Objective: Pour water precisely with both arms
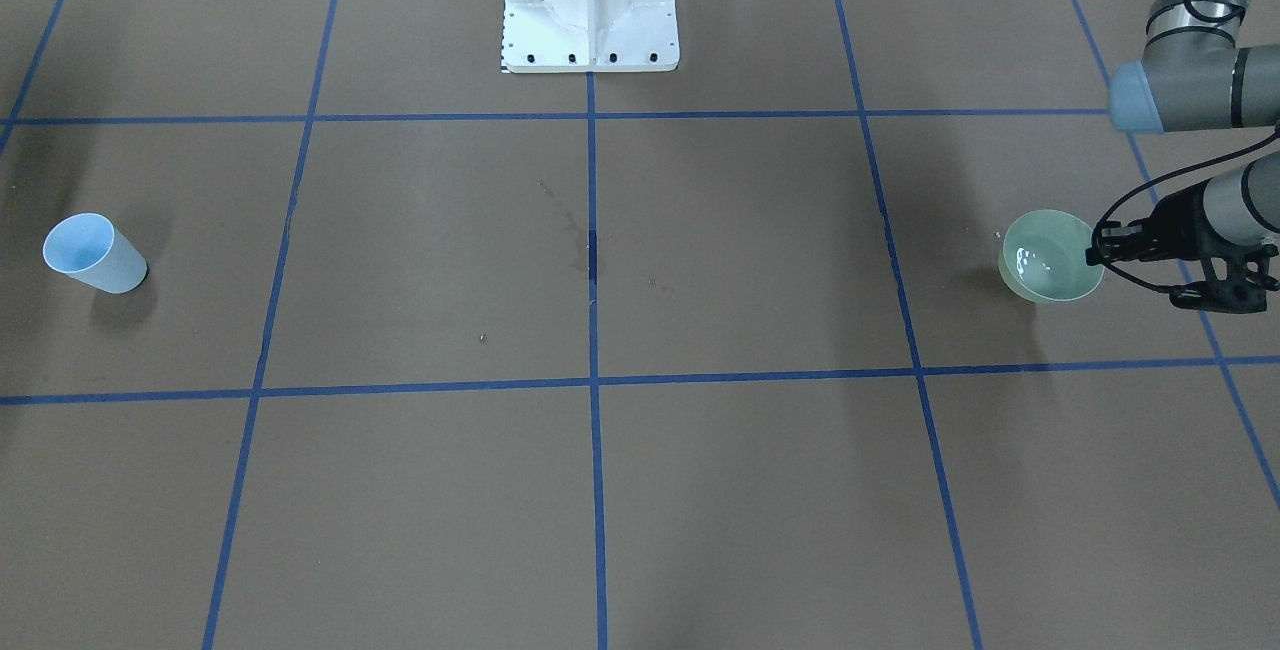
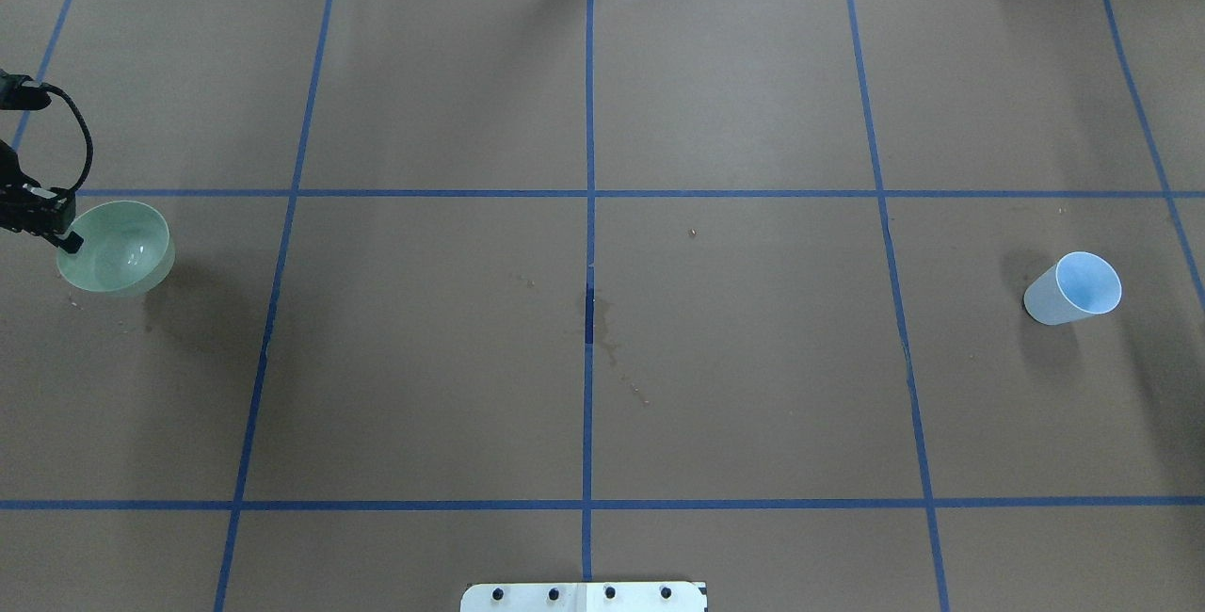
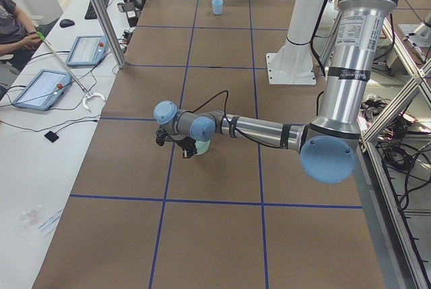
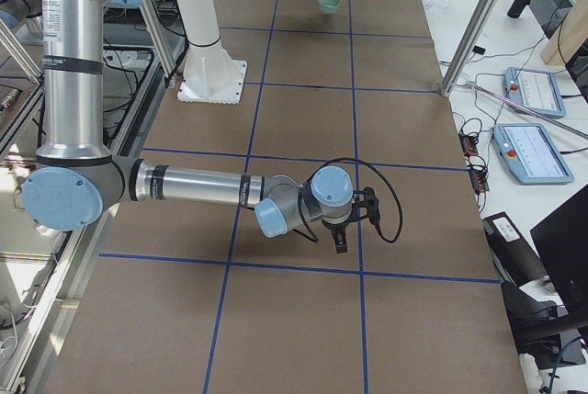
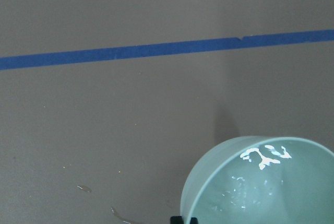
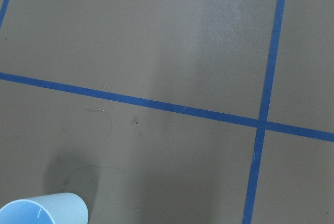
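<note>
Two vessels sit well apart on the brown table (image 2: pixel 753 358), one to each side of the white pedestal base (image 1: pixel 590 10). Far out to the robot's left of the base, and forward of it, is a pale green bowl (image 1: pixel 1062 230). Far out to the robot's right of the base, about as far forward, a light blue cup (image 2: pixel 1073 287) stands mouth up with nothing touching it.

The left arm (image 3: pixel 269 131) stretches out from the base's side with its forearm nearly level over the table. The left gripper (image 1: pixel 1097 252) pinches the bowl's rim on the edge farthest from the base. In the left wrist view a black fingertip shows on either side of the thin wall. I cannot tell whether the bowl's foot touches the table.

The water (image 5: pixel 263 155) lies inside the bowl and shows only as white glints and faint ripples.

The right arm (image 4: pixel 193 185) reaches out low on the other side of the base. The right gripper (image 4: pixel 340 240) points down at the table, but only the side views show it, so I cannot tell whether its fingers are spread or pressed together. The cup's rim fills the lower left corner of the right wrist view.

Blue tape lines (image 2: pixel 590 122) divide the table into squares. A few small dark spots lie straight ahead of the base along the centre line.
</note>
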Controlling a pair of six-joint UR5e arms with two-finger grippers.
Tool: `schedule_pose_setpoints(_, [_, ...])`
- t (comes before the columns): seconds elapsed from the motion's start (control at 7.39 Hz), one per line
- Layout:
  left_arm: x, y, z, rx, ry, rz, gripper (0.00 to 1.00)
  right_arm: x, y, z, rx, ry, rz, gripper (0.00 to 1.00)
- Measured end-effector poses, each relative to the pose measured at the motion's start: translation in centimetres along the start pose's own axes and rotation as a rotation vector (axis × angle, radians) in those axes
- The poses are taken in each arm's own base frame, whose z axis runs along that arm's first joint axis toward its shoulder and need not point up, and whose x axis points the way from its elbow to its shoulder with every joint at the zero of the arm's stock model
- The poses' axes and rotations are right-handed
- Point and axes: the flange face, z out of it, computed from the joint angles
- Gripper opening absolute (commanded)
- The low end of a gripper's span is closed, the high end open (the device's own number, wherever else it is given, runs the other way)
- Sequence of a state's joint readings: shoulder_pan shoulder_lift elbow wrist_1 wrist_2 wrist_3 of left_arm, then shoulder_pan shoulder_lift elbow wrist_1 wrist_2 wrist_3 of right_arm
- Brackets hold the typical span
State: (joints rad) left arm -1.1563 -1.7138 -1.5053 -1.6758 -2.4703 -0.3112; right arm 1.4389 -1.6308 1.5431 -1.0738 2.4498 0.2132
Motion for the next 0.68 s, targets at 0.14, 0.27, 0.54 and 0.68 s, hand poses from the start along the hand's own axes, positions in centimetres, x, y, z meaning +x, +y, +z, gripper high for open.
schedule_pose_setpoints(0.14, [-0.6, 0.0, 0.3, -0.005, 0.004, 0.004, 0.0, 0.0, 0.0, 0.0, 0.0, 0.0, 0.0, 0.99])
schedule_pose_setpoints(0.27, [-1.1, 0.2, 0.7, -0.009, 0.005, 0.006, 0.03, 0.0, -0.1, 0.0, 0.001, 0.0, -0.001, 0.99])
schedule_pose_setpoints(0.54, [-2.3, 0.7, 1.5, -0.009, 0.006, 0.009, 0.23, -0.1, -0.1, 0.0, 0.001, 0.0, -0.001, 0.99])
schedule_pose_setpoints(0.68, [-2.7, 0.8, 1.8, -0.01, 0.006, 0.01, 0.43, -0.1, -0.1, 0.0, 0.001, 0.0, -0.001, 0.99])
